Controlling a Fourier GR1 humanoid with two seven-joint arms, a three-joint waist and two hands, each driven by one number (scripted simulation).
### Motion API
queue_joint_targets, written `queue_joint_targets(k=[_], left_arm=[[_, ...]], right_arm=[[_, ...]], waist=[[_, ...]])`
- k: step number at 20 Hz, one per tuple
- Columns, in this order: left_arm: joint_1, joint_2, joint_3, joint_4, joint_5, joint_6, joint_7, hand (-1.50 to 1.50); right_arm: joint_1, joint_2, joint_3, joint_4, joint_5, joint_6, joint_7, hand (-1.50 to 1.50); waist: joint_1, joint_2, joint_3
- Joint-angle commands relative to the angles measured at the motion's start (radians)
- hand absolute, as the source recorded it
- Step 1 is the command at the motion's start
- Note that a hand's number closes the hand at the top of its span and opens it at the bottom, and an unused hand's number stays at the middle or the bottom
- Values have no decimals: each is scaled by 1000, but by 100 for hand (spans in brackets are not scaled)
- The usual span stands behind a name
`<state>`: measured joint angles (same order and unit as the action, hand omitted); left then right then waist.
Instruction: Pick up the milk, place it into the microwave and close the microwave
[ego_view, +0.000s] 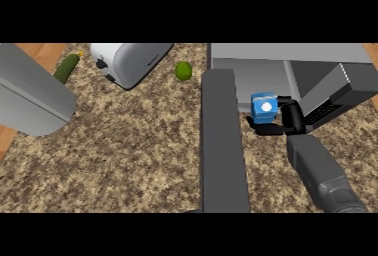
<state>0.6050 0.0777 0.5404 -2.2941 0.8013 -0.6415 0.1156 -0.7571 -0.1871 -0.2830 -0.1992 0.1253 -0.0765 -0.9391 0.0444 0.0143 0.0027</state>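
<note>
Holding the milk (263, 107) at the mouth of the microwave (295, 65), the right hand (284, 122) has its black fingers curled round the blue carton, which sits upright just in front of the open cavity, above the counter (133, 150). The carton appears to be in the air, not yet set down inside. The microwave door (221, 145) stands swung wide, a long grey slab running toward the lower edge, just left of the carton.

The left hand does not show; a large grey shape at the left edge could be an arm, but that cannot be told.

The step in hand looks to be the placing. Done well, it would carry the carton forward and level through the opening, keeping it upright and away from the door on one side and the control panel on the other, and would let go only once the base rests on the cavity floor. The door can then be pushed round from its outer face.

Counted on the counter: one milk carton, one microwave, one toaster (129, 62), one cucumber (66, 69) near the far left corner, and one small green fruit, perhaps a lime (183, 71), between toaster and microwave.
</note>
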Motion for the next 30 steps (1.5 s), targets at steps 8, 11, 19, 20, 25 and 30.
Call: queue_joint_targets(k=[8, 11, 19, 20, 25, 30], left_arm=[[-129, 42, -8, 47, -25, 27, 14, -150], [-85, 27, -13, 6, 8, 14, 19, -150], [-163, 82, -18, 62, 18, 25, 36, -150], [-161, 60, -39, 62, 3, 16, 31, -150], [-177, 81, -22, 58, 13, 21, 31, -150], [-201, 96, -20, 77, 15, 22, 32, -150]], right_arm=[[-164, -87, 5, 68, 35, -50, 122, 150], [-162, -119, 25, 79, 68, -157, 137, 150], [-241, -186, 9, 92, 69, -247, 212, 150], [-252, -192, 10, 99, 71, -244, 230, 150], [-252, -218, 3, 108, 71, -278, 241, 150], [-257, -219, -10, 106, 63, -302, 234, 150]], waist=[[34, 26, 2], [61, 28, 3], [84, 53, 4], [89, 54, 4], [117, 67, 6], [127, 73, 7]])
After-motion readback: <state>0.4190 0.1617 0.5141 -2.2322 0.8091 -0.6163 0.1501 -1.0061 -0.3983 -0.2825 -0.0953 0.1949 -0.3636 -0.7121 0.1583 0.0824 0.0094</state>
